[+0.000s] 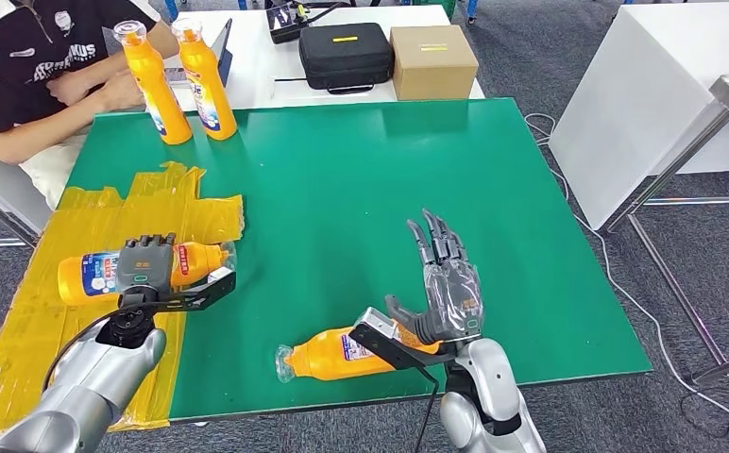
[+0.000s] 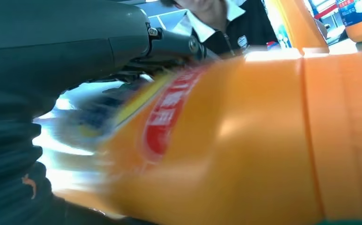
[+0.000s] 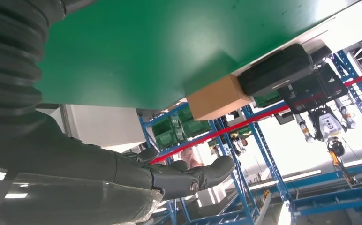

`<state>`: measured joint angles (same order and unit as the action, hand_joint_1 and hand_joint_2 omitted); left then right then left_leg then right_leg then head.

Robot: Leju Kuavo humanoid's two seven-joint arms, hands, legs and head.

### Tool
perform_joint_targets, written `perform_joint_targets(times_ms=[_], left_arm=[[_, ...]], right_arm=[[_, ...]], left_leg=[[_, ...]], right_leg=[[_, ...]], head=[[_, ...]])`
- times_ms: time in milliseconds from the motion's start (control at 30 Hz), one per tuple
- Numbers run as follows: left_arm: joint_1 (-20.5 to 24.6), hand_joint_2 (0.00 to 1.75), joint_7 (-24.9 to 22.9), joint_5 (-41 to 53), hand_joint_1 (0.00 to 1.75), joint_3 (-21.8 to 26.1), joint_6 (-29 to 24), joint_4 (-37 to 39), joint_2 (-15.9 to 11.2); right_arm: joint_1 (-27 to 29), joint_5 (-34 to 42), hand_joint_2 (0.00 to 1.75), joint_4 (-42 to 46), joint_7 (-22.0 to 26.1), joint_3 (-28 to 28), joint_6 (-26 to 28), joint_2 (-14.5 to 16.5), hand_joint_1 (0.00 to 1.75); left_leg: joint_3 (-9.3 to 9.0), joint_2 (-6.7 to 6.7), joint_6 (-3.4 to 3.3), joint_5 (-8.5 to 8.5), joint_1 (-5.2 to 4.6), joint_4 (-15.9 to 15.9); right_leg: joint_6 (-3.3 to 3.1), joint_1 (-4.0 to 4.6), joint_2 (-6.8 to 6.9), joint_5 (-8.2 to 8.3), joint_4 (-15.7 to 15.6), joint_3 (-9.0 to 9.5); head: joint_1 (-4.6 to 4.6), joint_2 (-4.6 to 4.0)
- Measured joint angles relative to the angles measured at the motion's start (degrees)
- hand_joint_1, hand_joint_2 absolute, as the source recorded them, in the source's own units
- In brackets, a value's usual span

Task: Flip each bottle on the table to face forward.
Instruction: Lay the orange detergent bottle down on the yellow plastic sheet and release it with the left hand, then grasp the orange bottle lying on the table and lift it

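From my head camera I see the left hand (image 1: 146, 265) laid over the middle of a lying orange plastic bottle with a blue and white label (image 1: 106, 274), its dark fingers folded down over the far side of the body; the bottle rests on its side on a patch of yellow tape (image 1: 77, 226) stuck across the green table top (image 1: 361, 179), its clear cap pointing toward my right hand. Through the left wrist camera that same bottle (image 2: 245, 140) sits blurred and very close, pressed up beneath the grey thumb and cover, so I read this hand as wrapped on it, though I cannot tell how firmly. My right hand (image 1: 444, 288) stands upright over the near part of the table with its fingers spread and straight, holding nothing; the right wrist camera shows the fingers (image 3: 188, 178) stretched out clear of the green surface. Just beside the heel of that hand, on the side toward my left hand, lies a second orange plastic bottle (image 1: 342, 354), on its side with its clear cap pointing toward the left hand. Well beyond the left hand, at the far corner, two more orange bottles (image 1: 181, 80) stand upright side by side, just in front of a seated person in a dark shirt (image 1: 30, 66). Beyond the table's far edge are a black zip case (image 1: 345, 55) and a brown cardboard box (image 1: 432, 60).
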<state>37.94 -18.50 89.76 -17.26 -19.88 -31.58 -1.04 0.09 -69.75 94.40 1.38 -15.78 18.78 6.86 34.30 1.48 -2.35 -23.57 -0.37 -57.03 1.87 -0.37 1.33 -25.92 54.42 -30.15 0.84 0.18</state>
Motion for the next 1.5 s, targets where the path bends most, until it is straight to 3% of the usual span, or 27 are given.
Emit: perform_joint_targets(times_ms=[567, 667, 767, 867, 933, 1033, 1100, 1267, 1500], left_arm=[[-0.1, 1.75, 11.2, -3.5, 0.0, 12.5, 1.6, 2.7, 3.0], [-1.2, 1.75, 16.7, -8.3, 0.0, 15.4, 1.3, 1.3, 3.7], [-4.9, 1.75, 28.8, -22.4, 0.0, 18.9, 6.4, -5.8, 5.7], [-10.1, 1.75, 35.4, -35.4, 0.0, 20.0, 12.5, -16.1, 7.8], [-14.1, 1.75, 36.3, -38.5, 0.0, 19.5, 9.6, -24.1, 8.8], [-18.9, 1.75, 34.5, -33.8, 0.0, 17.2, 0.3, -34.8, 9.6], [-21.4, 1.75, 35.1, -33.8, 0.0, 15.6, -2.3, -40.1, 9.7], [-25.9, 1.75, 37.7, -38.3, 0.0, 13.4, -4.7, -47.8, 10.0], [-29.1, 1.75, 40.4, -44.7, 0.0, 11.5, -4.5, -52.4, 10.1]], right_arm=[[3.2, 0.0, 1.75, 0.7, -0.8, 0.0, -1.9, -0.4, 0.0], [4.3, 0.1, 1.75, 1.3, -0.6, 0.1, -2.1, -0.5, 0.0], [5.5, 0.4, 1.75, 1.7, -0.8, 0.3, -2.9, -0.8, 0.0], [6.4, -0.6, 1.75, 2.2, -1.9, 0.6, -4.4, -1.1, 0.0], [7.1, -2.0, 1.75, 2.9, -2.9, 0.7, -6.1, -1.4, 0.0], [8.0, -2.6, 1.75, 3.9, -3.5, 0.8, -9.3, -1.8, 0.0], [8.2, -2.5, 1.75, 4.1, -3.6, 0.7, -11.1, -2.1, 0.0], [8.1, -3.8, 1.75, 3.6, -4.4, 0.0, -13.0, -2.7, 0.0], [6.2, -7.5, 1.75, -0.5, -7.2, -1.5, -14.5, -3.3, 0.0]], left_leg=[[-0.16, -0.01, 0.0, 0.0, -0.01, 0.0], [-0.19, -0.01, 0.0, 0.0, -0.02, 0.0], [-0.18, -0.02, 0.0, -0.01, -0.04, 0.0], [-0.13, 0.06, -0.01, -0.03, -0.09, 0.0], [-0.09, 0.13, -0.01, -0.04, -0.1, 0.0], [-0.05, 0.06, -0.01, -0.06, -0.1, 0.0], [-0.05, 0.0, 0.0, -0.07, -0.08, 0.0], [-0.06, -0.01, 0.02, -0.07, -0.04, 0.0], [-0.06, -0.03, 0.03, -0.06, -0.04, 0.0]], right_leg=[[0.0, -0.01, 0.02, 0.0, 0.0, 0.13], [0.0, -0.03, 0.02, 0.0, 0.0, 0.15], [0.0, -0.07, 0.02, -0.01, 0.0, 0.14], [0.0, -0.11, -0.04, -0.01, 0.0, 0.08], [0.0, -0.12, -0.09, -0.01, 0.0, 0.02], [0.0, -0.11, -0.04, -0.02, 0.0, 0.0], [-0.01, -0.1, 0.01, -0.03, 0.0, 0.01], [-0.02, -0.04, 0.01, -0.03, 0.0, 0.01], [-0.02, -0.04, 0.03, -0.03, 0.0, 0.03]], head=[[-0.01, 0.01], [-0.02, 0.01], [0.0, -0.01], [0.01, 0.0], [0.01, 0.0], [-0.01, 0.0], [-0.01, 0.0], [-0.01, 0.0], [0.0, 0.0]])
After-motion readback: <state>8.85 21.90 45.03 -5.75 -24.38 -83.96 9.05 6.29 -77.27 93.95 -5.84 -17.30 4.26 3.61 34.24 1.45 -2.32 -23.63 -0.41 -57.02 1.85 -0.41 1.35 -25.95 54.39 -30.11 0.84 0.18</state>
